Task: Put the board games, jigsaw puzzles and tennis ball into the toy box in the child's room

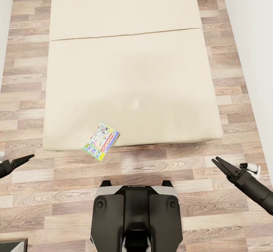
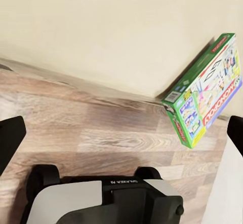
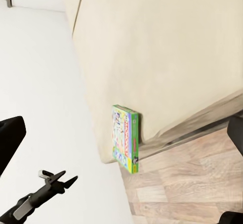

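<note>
One board game (image 1: 101, 141), a flat box with green sides and a colourful lettered face, lies tilted on the near edge of the bed (image 1: 129, 81) and hangs partly over the floor. The left wrist view has the board game (image 2: 207, 95) against the beige mattress, and so does the right wrist view (image 3: 125, 138). My left gripper (image 1: 23, 158) hovers open over the floor, left of the box and apart from it. My right gripper (image 1: 222, 164) is open over the floor, far to the box's right. Neither holds anything. The table, toy box, jigsaw puzzles and tennis ball are out of view.
Wood-plank floor (image 1: 182, 168) runs between my base (image 1: 136, 214) and the bed. A white wall (image 1: 254, 54) stands close along the bed's right side, and another wall (image 1: 3, 24) at the far left. The mattress has a seam across it (image 1: 125, 35).
</note>
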Controlling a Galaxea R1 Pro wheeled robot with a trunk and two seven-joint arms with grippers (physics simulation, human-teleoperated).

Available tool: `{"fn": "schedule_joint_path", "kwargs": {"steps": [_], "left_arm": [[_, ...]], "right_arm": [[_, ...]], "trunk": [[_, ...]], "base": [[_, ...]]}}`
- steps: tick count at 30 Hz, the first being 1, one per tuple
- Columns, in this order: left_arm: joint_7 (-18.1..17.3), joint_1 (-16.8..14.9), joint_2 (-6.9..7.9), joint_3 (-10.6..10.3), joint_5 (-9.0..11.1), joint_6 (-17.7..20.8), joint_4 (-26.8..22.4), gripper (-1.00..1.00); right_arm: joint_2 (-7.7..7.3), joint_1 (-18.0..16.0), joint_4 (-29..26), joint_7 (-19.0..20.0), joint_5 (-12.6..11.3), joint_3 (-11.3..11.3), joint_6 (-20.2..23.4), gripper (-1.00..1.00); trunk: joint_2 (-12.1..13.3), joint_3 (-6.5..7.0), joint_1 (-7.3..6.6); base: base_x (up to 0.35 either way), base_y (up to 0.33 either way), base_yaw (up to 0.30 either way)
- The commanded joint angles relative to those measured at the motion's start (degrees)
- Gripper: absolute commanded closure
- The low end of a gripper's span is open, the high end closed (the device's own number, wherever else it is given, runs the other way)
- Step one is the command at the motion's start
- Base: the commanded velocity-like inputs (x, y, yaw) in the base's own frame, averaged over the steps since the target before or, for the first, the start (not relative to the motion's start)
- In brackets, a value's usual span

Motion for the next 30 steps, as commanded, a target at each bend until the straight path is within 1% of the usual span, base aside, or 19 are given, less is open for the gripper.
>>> {"fn": "schedule_joint_path", "kwargs": {"steps": [1, 10, 14, 18, 22, 25, 30], "left_arm": [[-0.26, -0.03, 0.04, 0.17, 0.05, 0.55, 0.06, -1.0], [-0.4, -0.03, 0.05, 0.33, 0.1, 0.39, 0.13, -1.0], [-0.38, -0.02, 0.04, 0.34, 0.07, 0.31, 0.13, -1.0], [-0.36, -0.04, -0.06, 0.31, 0.06, 0.23, 0.13, -1.0], [-0.19, -0.04, -0.38, 0.27, 0.06, 0.17, 0.08, -1.0], [-0.08, -0.03, -0.5, 0.29, 0.04, 0.13, 0.06, -1.0], [-0.07, -0.01, -0.56, 0.33, -0.01, 0.11, 0.05, -1.0]], "right_arm": [[0.24, -0.01, 0.0, 0.12, 0.03, -0.05, 0.23, -1.0], [1.16, 0.03, -0.01, 0.21, 0.27, -0.05, -0.02, -1.0], [2.46, 0.0, -0.11, 0.11, 0.35, 0.01, -1.28, -1.0], [3.01, 0.04, 0.07, 0.19, 0.39, 0.0, -1.76, -1.0], [3.28, 0.05, 1.16, 0.22, 0.43, -0.05, -2.6, -1.0], [3.38, 0.05, 1.88, 0.25, 0.49, -0.01, -3.87, -1.0], [3.48, 0.05, 2.24, 0.17, 0.52, 0.06, -4.8, -1.0]], "trunk": [[-0.09, -0.05, 0.03], [-0.09, -0.05, 0.03], [-0.09, -0.05, 0.03], [-0.09, -0.05, 0.03], [-0.09, -0.05, 0.03], [-0.09, -0.05, 0.03], [-0.09, -0.05, 0.03]], "base": [[0.0, 0.0, 0.0], [0.0, 0.0, 0.0], [0.0, 0.0, 0.0], [0.0, 0.0, 0.0], [0.0, 0.0, 0.0], [0.0, 0.0, 0.0], [0.0, 0.0, 0.0]]}}
